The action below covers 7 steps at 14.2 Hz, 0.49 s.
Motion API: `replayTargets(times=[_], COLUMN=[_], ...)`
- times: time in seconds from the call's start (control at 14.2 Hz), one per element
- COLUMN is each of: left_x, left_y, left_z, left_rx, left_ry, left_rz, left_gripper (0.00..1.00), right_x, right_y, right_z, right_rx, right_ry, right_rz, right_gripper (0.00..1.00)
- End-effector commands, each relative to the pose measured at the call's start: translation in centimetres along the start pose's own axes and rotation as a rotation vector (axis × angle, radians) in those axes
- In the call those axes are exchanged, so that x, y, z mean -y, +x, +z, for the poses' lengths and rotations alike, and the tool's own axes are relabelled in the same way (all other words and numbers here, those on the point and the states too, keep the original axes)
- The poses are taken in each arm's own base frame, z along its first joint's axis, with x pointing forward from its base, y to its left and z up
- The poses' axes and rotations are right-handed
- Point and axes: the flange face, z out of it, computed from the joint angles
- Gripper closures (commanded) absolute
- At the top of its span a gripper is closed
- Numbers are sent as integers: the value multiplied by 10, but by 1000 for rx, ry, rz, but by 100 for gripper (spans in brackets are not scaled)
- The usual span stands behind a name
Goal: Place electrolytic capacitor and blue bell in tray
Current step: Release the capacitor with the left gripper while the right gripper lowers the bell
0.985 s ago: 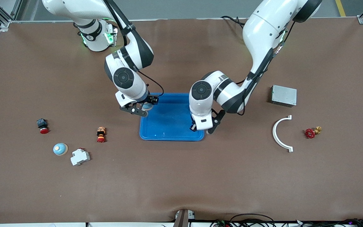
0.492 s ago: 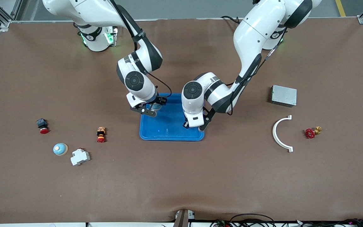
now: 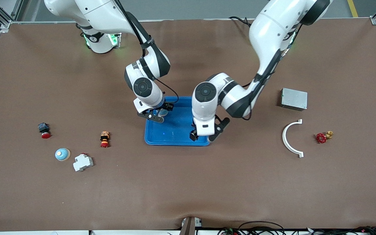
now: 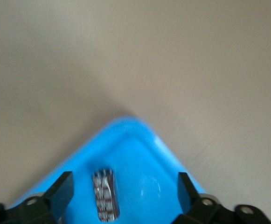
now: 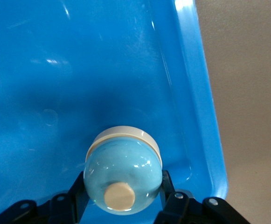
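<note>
Both sets of jaws show plainly: the right gripper [image 5: 123,198] is clenched on the blue bell [image 5: 123,175], while the left gripper [image 4: 121,191] stands spread wide with nothing between its fingers. Largest first, the tray [image 3: 175,138] sits mid-table, and both grippers are over it. The right one holds the bell low over the corner toward the right arm's base; whether the bell touches the floor I cannot tell. Its dome and cream button face up toward the wrist camera, so its axis stands roughly upright. The electrolytic capacitor [image 4: 105,196] lies released on the tray floor near a corner, on its side, long axis flat along the floor. Judging by this, one part is delivered; the bell only needs letting go.
</note>
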Motion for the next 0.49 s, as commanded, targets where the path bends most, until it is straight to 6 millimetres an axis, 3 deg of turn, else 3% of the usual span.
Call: replayTargets(times=[0.0, 0.14, 0.28, 0.35, 0.42], left_x=[18, 38, 55, 61, 71], left_y=[66, 109, 122, 130, 152], left_z=[-75, -113, -148, -161, -168], left_rx=[-32, -50, -54, -58, -60], left_ry=[-20, 19, 62, 72, 74], left_rz=[133, 217, 375, 427, 443], left_gripper=[0, 0, 0, 0, 0], right_x=[6, 7, 8, 7, 8], right_y=[5, 3, 3, 4, 3], right_z=[5, 12, 15, 15, 15], right_rx=[3, 7, 3, 3, 3], right_ry=[10, 2, 3, 3, 3], right_rz=[19, 16, 15, 17, 15], right_gripper=[85, 82, 78, 72, 63])
